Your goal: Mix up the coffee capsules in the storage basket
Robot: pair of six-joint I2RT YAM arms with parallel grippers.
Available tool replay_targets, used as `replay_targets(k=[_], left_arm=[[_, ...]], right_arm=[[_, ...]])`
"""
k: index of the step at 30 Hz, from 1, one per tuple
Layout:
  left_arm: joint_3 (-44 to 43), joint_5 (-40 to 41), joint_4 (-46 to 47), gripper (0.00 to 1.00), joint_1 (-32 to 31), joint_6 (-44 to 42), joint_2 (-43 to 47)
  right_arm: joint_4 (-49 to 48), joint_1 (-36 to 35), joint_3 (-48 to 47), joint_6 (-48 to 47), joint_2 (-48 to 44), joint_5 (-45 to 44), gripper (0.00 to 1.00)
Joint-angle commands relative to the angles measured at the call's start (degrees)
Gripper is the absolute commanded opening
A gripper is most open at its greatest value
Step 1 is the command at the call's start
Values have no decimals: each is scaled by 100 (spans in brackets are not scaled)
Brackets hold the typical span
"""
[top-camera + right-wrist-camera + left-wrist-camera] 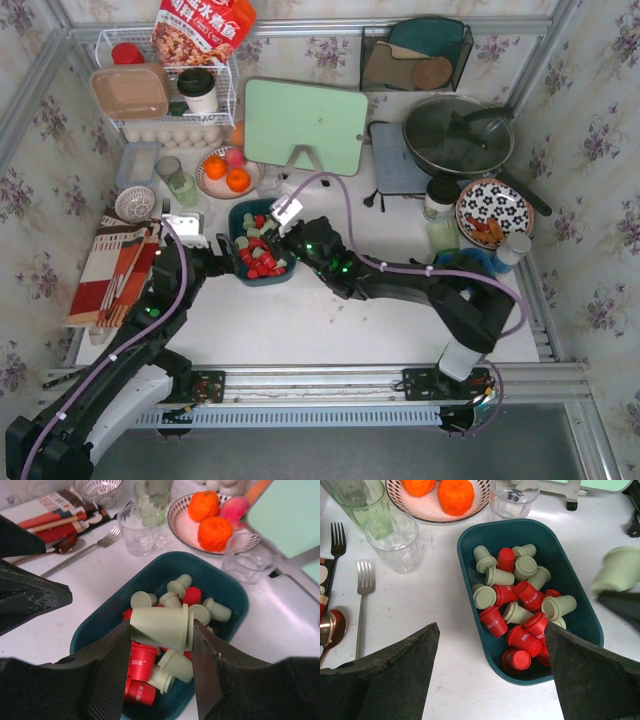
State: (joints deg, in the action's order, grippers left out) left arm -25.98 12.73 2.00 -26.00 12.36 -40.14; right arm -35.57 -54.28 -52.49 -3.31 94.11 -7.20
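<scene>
Green capsule (157,626) fills right pincer (161,630), blurred from left wrist.

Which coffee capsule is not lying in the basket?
The pale green capsule clamped sideways in the right gripper, over the storage basket; the others lie inside it.

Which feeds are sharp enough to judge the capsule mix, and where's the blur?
Left wrist: red and mint-green capsules in the dark teal plastic basket are crisp; the held mint-green capsule at the right edge is smeared. Right wrist: the held mint-green capsule is sharp, background soft. Top external: capsules too small.
</scene>
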Motion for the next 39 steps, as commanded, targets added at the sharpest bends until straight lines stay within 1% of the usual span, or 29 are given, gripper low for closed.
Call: replay_targets(k=[1, 4, 9, 14, 16, 19, 22, 25, 30, 36, 39], left_arm=[[-180, -1, -153, 88, -2, 254, -36], [-297, -33, -325, 88, -2, 234, -99], [-277, 8, -299, 88, -2, 272, -124], [-293, 13, -318, 88, -2, 284, -118], [-293, 13, -323, 88, -2, 277, -104], [-293, 32, -323, 88, -2, 269, -115], [-294, 58, -335, 88, -2, 267, -117], [-293, 84, -349, 88, -2, 254, -107], [-301, 57, -338, 88, -2, 268, -124], [-311, 69, -376, 88, -2, 279, -99], [-303, 71, -376, 88, -1, 285, -97]], right_arm=[[19, -137, -430, 184, 605, -119, 44], [60, -134, -666, 464, 995, -284, 45], [119, -132, -932, 695, 1440, -721, 48], [221, -111, -1216, 835, 1769, -1041, 57], [390, -63, -1431, 929, 1908, -1161, 59], [749, 80, -1808, 1166, 2156, -1032, 60], [932, 273, -2014, 1481, 2300, -721, 60], [964, 362, -1998, 1664, 2307, -588, 60], [1161, 366, -1932, 1654, 2183, -488, 60], [1142, 368, -1449, 1480, 1615, -812, 63], [1091, 371, -1169, 1301, 1195, -1121, 68]])
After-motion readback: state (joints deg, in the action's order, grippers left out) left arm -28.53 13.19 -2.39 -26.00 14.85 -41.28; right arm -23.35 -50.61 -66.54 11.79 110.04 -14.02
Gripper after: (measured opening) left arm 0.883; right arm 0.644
